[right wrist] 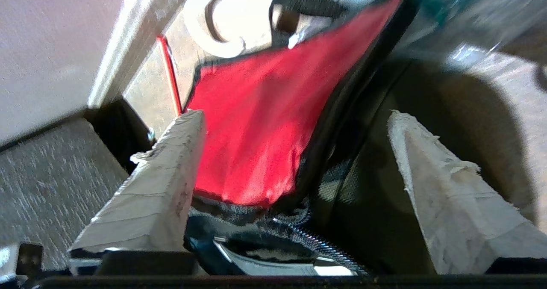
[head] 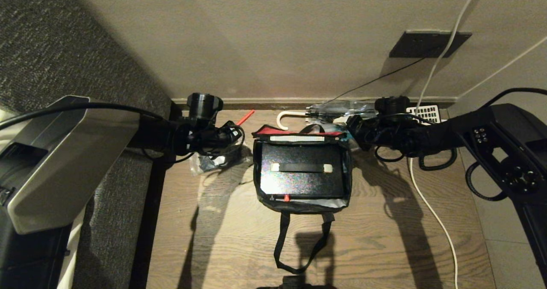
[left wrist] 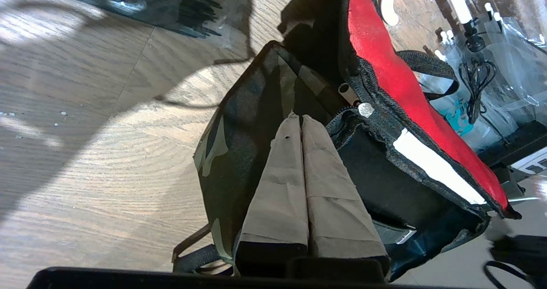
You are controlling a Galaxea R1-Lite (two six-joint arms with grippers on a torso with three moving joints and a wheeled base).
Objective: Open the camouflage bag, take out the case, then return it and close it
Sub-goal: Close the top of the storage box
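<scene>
Two grippers flanking the camouflage bag [head: 302, 169], case [head: 301, 171] lying inside, long axis side to side. Right gripper [right wrist: 295, 160] spread wide at the red flap's [right wrist: 260, 122] corner, nearer; left gripper [left wrist: 302, 126] pinched shut, empty.

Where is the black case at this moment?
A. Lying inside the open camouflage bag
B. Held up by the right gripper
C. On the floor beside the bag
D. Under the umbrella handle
A: in the head view the case lies flat within the open camouflage bag, whose sides surround it.
</scene>
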